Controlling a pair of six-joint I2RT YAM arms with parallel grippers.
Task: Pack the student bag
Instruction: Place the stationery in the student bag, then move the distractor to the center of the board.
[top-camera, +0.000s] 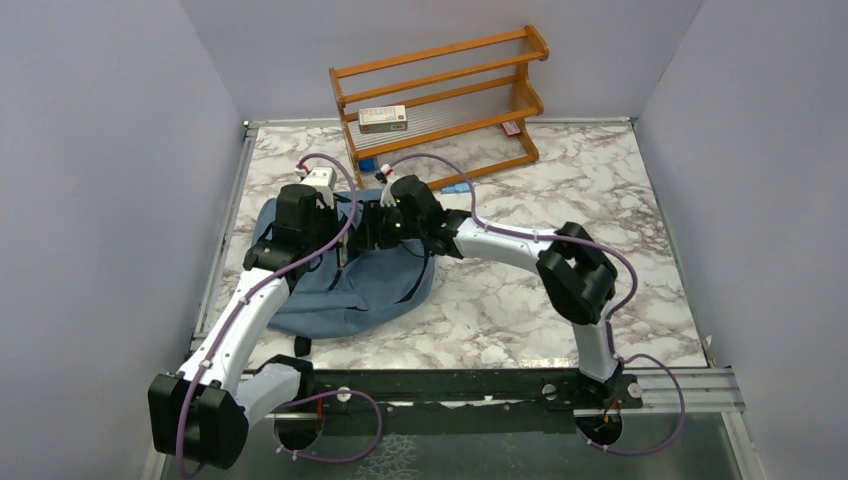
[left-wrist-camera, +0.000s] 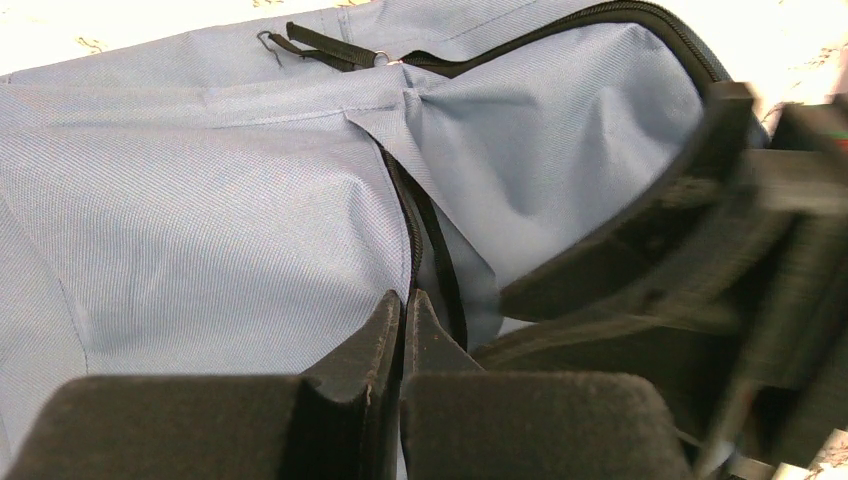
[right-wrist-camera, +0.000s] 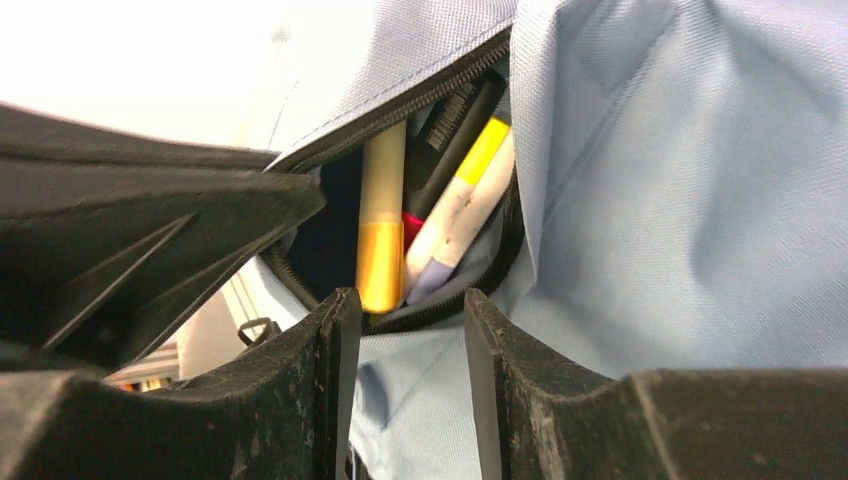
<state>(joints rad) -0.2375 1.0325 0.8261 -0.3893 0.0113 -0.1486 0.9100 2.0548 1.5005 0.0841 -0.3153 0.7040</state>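
On desk (top-camera: 540, 300), left of centre: student bag (top-camera: 350, 295). Rack (top-camera: 445, 110) at its 1 o'clock, box (top-camera: 383, 119) on it. Markers (right-wrist-camera: 381, 230) inside bag opening.

Item count:

- Soft dusty-blue fabric backpack (top-camera: 350, 290): one.
- Orange-brown wooden slatted rack (top-camera: 440, 100): one.
- Flat white box (top-camera: 383, 119) on the rack: one.
- Black two-finger grippers: two, the left gripper (left-wrist-camera: 403, 297) and the right gripper (right-wrist-camera: 405, 300).
- Writing instruments in the open zipped pocket: four.
  - Tan-and-yellow marker (right-wrist-camera: 380, 230): one.
  - Black marker (right-wrist-camera: 450, 130): one.
  - White marker with yellow cap (right-wrist-camera: 482, 150): one.
  - Pale lilac-tipped pen (right-wrist-camera: 438, 272): one.
- A red part shows between them; whether it is a separate item cannot be told.
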